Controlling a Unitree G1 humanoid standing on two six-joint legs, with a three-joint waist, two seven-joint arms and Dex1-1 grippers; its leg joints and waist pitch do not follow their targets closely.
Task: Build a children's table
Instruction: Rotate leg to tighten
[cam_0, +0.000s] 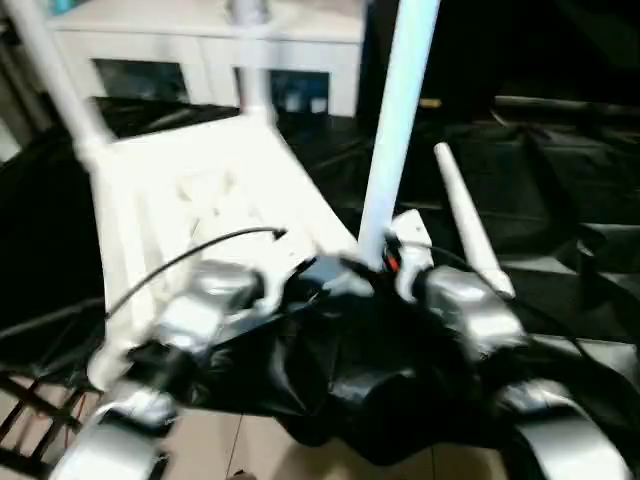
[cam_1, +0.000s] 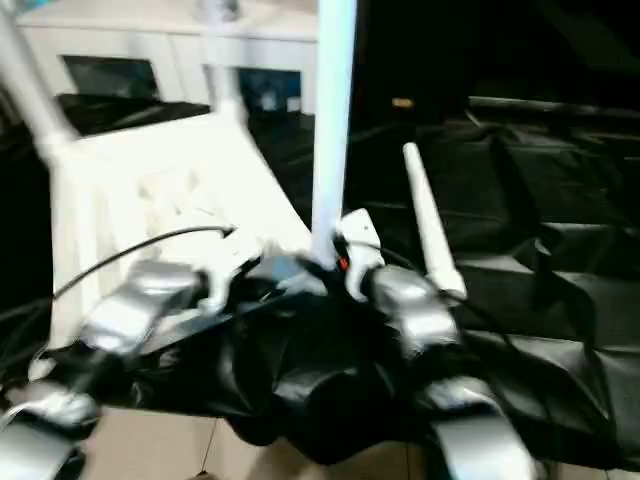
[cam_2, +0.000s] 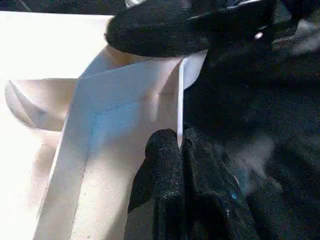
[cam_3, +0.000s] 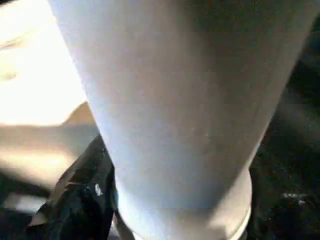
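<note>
The children's table top (cam_0: 220, 190) lies upside down on the black-draped work table, ribbed side up. Two white legs stand in its far corners, one at the left (cam_0: 60, 80) and one at the back (cam_0: 252, 90). A third leg (cam_0: 400, 120) stands upright at the near right corner. My right gripper (cam_0: 385, 262) is closed around its base, and this leg (cam_3: 170, 110) sits very close in the right wrist view. My left gripper (cam_2: 179, 142) is shut on the thin near rim (cam_2: 180, 100) of the top, just left of that corner (cam_0: 300, 272). Another leg (cam_0: 468, 225) lies loose on the cloth to the right.
Wrinkled black cloth (cam_0: 560, 200) covers the work table to the right and front. A white cabinet (cam_0: 200, 40) with glass doors stands behind the table top. Pale floor (cam_0: 260, 450) shows below the table's near edge.
</note>
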